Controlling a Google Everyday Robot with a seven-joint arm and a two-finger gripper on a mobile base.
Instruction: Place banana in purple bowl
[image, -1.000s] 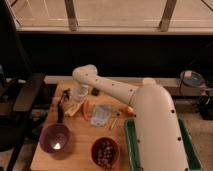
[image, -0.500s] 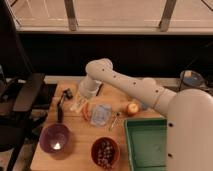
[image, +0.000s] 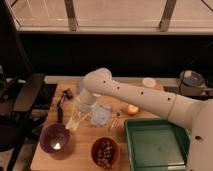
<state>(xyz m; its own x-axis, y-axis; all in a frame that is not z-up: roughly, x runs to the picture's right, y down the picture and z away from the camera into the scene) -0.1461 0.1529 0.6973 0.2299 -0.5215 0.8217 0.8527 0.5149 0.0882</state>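
Observation:
My gripper (image: 80, 108) is over the left part of the wooden table, at the end of the white arm that reaches in from the right. It is shut with no banana in it, its pale yellow-cream fingers tilted down and to the left. The purple bowl (image: 54, 138) sits at the table's front left corner, just below and left of the fingertips. The fingertips are by the bowl's far right rim and do not touch it.
A reddish-brown bowl (image: 105, 152) with dark pieces stands at the front centre. A green tray (image: 157, 145) is at the front right. A clear plastic bag (image: 101, 115), an orange fruit (image: 132, 109) and a black tool (image: 62, 98) lie mid-table. A blue cup (image: 192, 77) stands far right.
The gripper has moved forward and left, from mid-table to near the purple bowl. The arm's elbow has stayed about where it was.

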